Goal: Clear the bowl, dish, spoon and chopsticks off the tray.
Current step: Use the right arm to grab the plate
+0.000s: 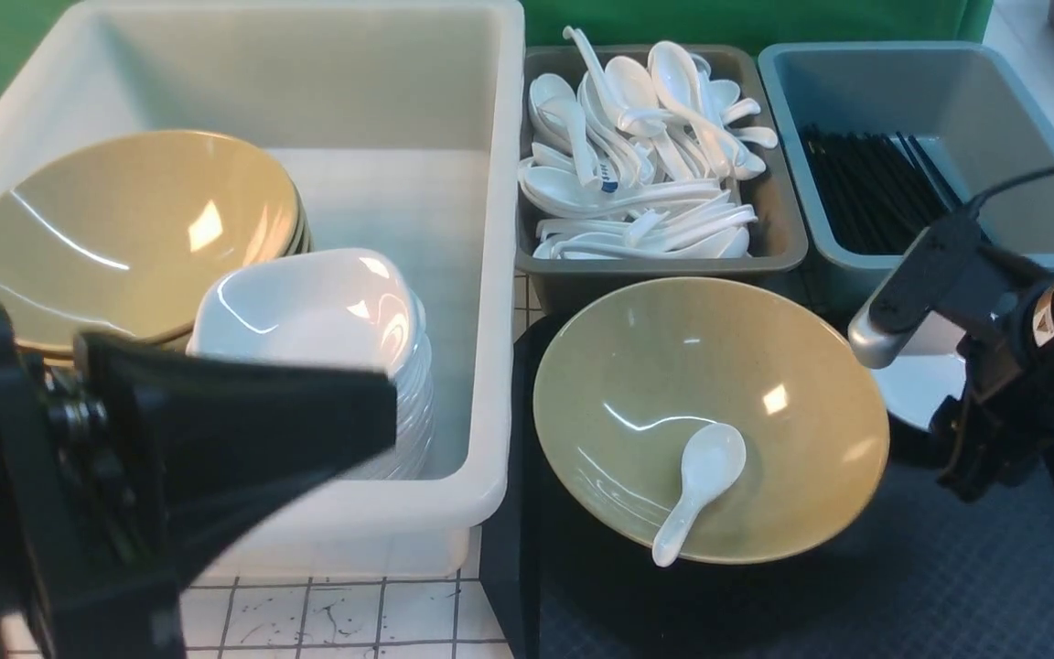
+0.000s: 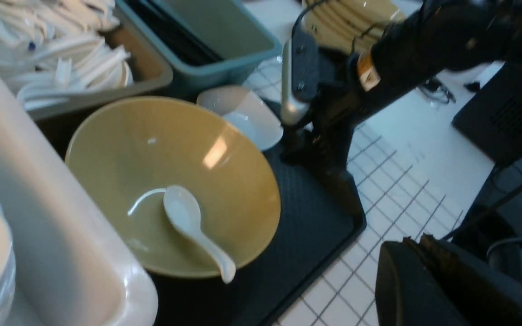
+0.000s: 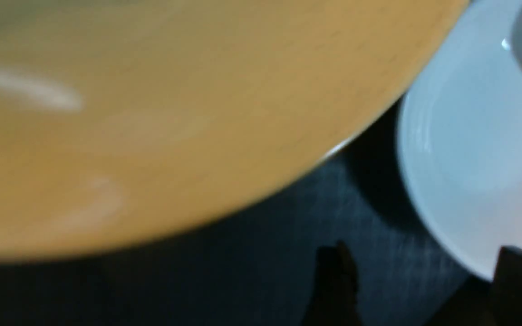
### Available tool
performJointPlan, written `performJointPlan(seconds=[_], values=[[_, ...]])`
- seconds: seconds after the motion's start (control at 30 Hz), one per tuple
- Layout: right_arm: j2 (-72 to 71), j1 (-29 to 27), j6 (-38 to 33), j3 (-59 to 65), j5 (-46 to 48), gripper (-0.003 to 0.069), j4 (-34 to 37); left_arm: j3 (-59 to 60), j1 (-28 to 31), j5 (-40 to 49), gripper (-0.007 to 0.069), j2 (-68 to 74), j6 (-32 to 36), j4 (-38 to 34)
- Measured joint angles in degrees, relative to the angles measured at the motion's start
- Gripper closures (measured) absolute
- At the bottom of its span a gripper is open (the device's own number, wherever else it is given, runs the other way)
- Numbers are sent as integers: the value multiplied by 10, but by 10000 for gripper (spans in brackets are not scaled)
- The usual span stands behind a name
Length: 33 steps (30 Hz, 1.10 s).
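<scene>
On the left stands a white tub [image 1: 490,275], with olive-yellow bowls [image 1: 97,229] leaning inside it and a stack of white squarish dishes [image 1: 307,311] in front of them, to their right. The left gripper [image 2: 418,242] reaches in over the tub's near side; its jaws are closed together, with nothing between them.

Next comes a grey-brown bin [image 1: 774,229] heaped with white soup spoons [image 1: 637,210]; one carries a small dark-blue mark, too small to read. Nearer the camera, the large olive-yellow bowl [image 1: 609,366] sits on the black tray [image 1: 765,604], toward its far left part. The white spoon [image 1: 712,462] lies in this bowl, scoop inside and the end of its handle crossing the near rim.

Farther right, a blue-grey bin [image 1: 975,73] holds a bundle of black chopsticks [image 1: 865,183]. In front of it, the white dish [image 1: 911,389] rests on the tray just beside the bowl, partly hidden by the right arm. The right gripper [image 3: 424,258] is low over the tray by this dish, its fingertips standing well apart; whether either one touches the dish's rim I cannot tell. A white-and-orange sticker [image 1: 1044,316] on the right arm shows a triangle symbol; any lettering is too small to make out.
</scene>
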Motion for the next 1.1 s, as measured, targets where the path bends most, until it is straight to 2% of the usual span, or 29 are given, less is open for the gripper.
performJointPlan(seconds=[0.13, 0.33, 0.53, 0.7, 0.83, 0.87, 0.97, 1.1], values=[[40, -21, -4, 4, -39, 148, 1, 0, 0, -18, 624, 0, 1, -2], [96, -21, -23, 4, -138, 144, -4, 0, 0, -19, 624, 0, 2, -4], [136, -21, -29, 0, -165, 161, -13, 0, 0, -14, 624, 0, 2, -7], [148, -21, -29, -4, -181, 236, -28, 0, 0, -7, 624, 0, -1, -8], [157, -24, -29, -8, -185, 342, -34, 0, 0, -1, 624, 0, -2, -8], [157, -24, -29, -8, -185, 348, -34, 0, 0, -1, 624, 0, -2, -8], [158, -24, -36, -8, -175, 478, -41, 0, 0, 5, 624, 0, -2, -8], [144, -25, -51, -9, -136, 494, -55, 0, 0, 18, 624, 0, -2, -8]])
